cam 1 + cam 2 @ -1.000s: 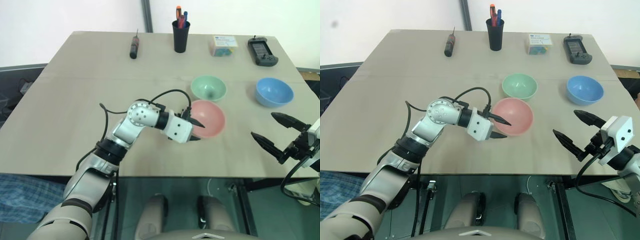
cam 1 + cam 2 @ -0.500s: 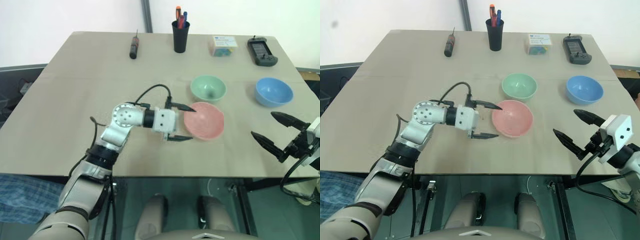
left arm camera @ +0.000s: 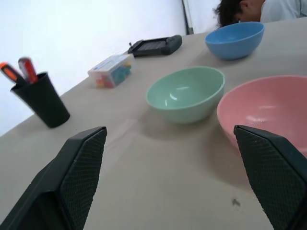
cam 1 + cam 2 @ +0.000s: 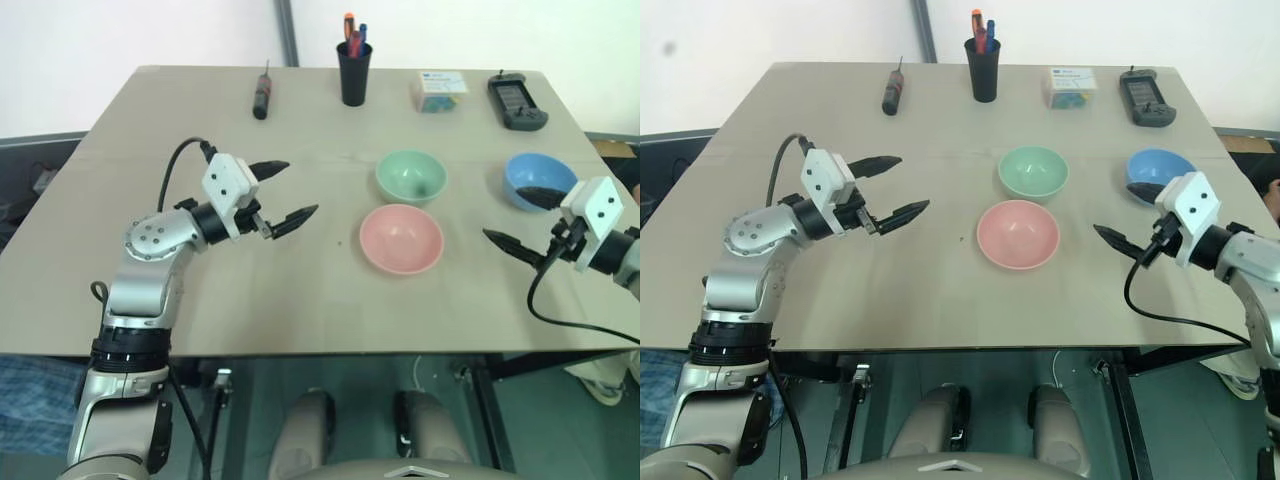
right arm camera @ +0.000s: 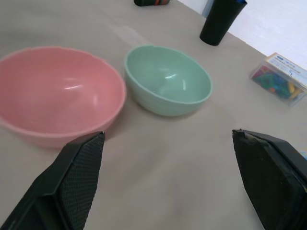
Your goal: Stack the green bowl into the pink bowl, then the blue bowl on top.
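Both pincers were spread and empty: left pincer and right pincer flanked the pink bowl.

It looks like a lab or test room: a plain beige surface against a bare white wall, with a black pen cup, a screwdriver, a handheld controller and a small box of coloured bits along its far edge.
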Available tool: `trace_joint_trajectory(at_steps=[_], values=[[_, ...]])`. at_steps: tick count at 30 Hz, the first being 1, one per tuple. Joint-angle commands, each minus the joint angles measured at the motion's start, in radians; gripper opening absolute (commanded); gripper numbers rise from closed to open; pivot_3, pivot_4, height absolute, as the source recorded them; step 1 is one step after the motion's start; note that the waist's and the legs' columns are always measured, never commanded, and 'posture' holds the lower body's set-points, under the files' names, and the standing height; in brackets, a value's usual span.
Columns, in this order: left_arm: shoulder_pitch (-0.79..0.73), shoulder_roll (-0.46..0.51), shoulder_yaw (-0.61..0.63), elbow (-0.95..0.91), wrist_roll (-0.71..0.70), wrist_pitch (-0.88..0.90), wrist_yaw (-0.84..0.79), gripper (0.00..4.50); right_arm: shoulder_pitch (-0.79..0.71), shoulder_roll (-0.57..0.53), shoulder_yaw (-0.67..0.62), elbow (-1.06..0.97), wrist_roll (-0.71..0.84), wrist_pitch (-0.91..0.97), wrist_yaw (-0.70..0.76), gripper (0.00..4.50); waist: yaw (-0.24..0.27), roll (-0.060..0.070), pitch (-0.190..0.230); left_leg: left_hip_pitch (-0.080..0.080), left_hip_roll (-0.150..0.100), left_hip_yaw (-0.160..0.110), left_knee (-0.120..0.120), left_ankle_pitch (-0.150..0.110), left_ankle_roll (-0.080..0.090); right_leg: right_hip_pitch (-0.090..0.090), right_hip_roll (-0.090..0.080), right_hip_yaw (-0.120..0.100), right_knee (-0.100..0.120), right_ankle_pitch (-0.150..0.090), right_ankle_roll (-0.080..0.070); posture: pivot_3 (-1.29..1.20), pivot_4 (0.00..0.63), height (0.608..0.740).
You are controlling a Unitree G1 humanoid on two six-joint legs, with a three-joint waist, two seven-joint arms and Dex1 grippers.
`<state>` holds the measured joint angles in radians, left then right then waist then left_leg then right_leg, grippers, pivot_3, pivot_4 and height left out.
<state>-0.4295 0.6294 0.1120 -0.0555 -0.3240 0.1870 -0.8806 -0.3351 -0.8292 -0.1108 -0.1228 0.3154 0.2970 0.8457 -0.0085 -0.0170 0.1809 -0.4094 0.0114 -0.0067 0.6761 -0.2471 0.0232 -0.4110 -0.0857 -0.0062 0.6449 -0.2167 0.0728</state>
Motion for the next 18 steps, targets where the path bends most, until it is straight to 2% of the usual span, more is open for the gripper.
trace_joint_trajectory(at_steps=[1, 8, 18], values=[[0.018, 0.018, 0.09, -0.097, -0.069, 0.082, 0.062, 4.49, -0.2, 0.025, 0.125, 0.152, -0.148, -0.084, -0.003, 4.5, -0.01, 0.0, 0.0, 0.0, 0.0, 0.001, 0.0, 0.0, 0.0, -0.001, 0.0, 0.001, 0.0, 0.0, 0.0, 0.0, 0.15, 0.74], [0.147, 0.048, 0.176, -0.261, -0.21, 0.237, 0.071, 4.49, -0.51, 0.107, 0.377, 0.524, -0.446, -0.439, 0.03, 4.5, -0.006, 0.0, 0.0, -0.003, 0.0, 0.001, -0.001, 0.0, 0.0, -0.004, 0.0, 0.001, -0.001, 0.0, 0.0, 0.0, 0.15, 0.74], [0.284, 0.106, 0.278, -0.39, -0.318, 0.305, 0.063, 4.49, -0.779, 0.228, 0.537, 0.987, -0.677, -0.804, -0.017, 4.5, -0.014, 0.0, 0.001, -0.004, -0.001, 0.001, -0.004, 0.002, -0.004, -0.005, -0.001, 0.001, -0.003, 0.0, 0.0, 0.0, 0.15, 0.74]])
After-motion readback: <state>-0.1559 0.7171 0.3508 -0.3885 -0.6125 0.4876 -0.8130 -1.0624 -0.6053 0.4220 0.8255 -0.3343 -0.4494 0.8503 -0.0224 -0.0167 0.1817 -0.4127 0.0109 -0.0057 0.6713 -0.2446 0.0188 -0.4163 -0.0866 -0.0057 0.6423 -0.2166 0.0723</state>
